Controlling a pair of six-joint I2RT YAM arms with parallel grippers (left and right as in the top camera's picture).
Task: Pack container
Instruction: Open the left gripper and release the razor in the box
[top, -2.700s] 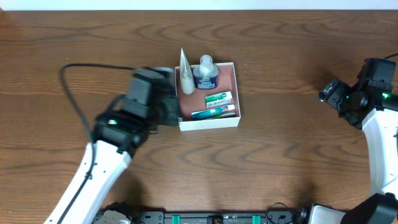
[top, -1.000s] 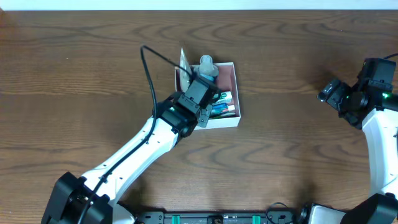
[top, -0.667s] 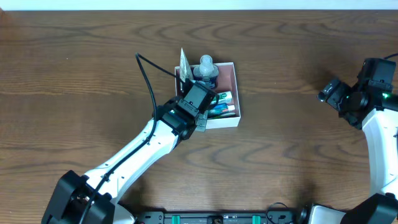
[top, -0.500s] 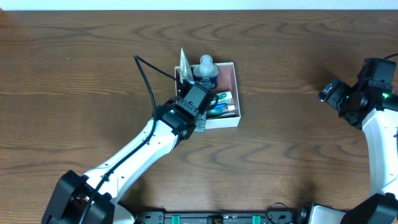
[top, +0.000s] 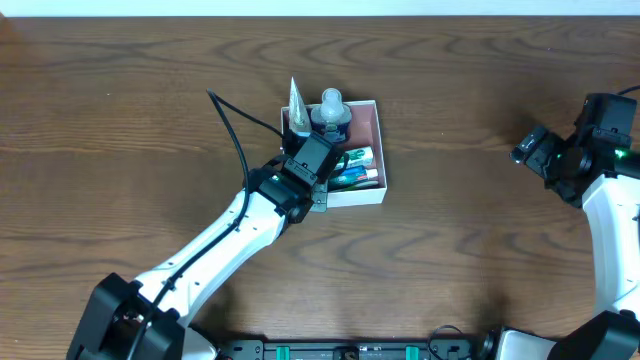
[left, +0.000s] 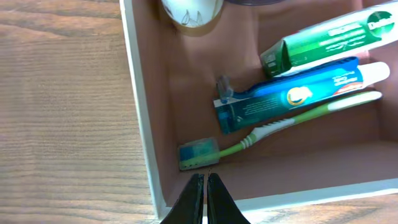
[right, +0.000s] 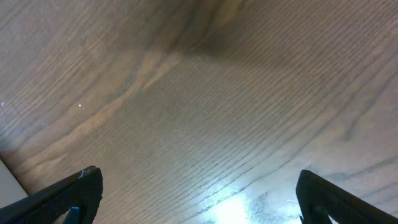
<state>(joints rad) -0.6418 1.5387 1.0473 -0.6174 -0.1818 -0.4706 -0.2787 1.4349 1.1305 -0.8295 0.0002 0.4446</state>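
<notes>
The container (top: 350, 197) sits on the bench (top: 120, 70) about midway between the left and right edges, closer to the far edge than to the near one. Its thin white walls frame a reddish-brown floor.

Inside, a toothbrush (left: 261, 130) with a green handle lies along the near wall, its bristled head pointing toward the container's left near corner. Just beyond it and touching it lies a blue tube (left: 286, 99), and beyond that a green tube (left: 323, 40); all three run roughly from left to right, slightly slanted. In the far left corner stands a white cone (top: 297, 105), pointed end up, and beside it a bottle (top: 331, 113) with a pale cap.

The left arm (top: 210, 250) reaches diagonally from the near edge, a black cable (top: 235, 130) looping off it toward the left. The left tool (left: 206, 177) hangs over the container's left near corner with its two fingers pressed together and nothing clamped between them. In the picture their tips appear next to the toothbrush head, on its near side. How high they are, and whether they touch the floor, cannot be told.

The right tool (right: 199, 174) is near the right edge of the bench, well apart from the container. Its fingers stand wide apart over bare wood grain.
</notes>
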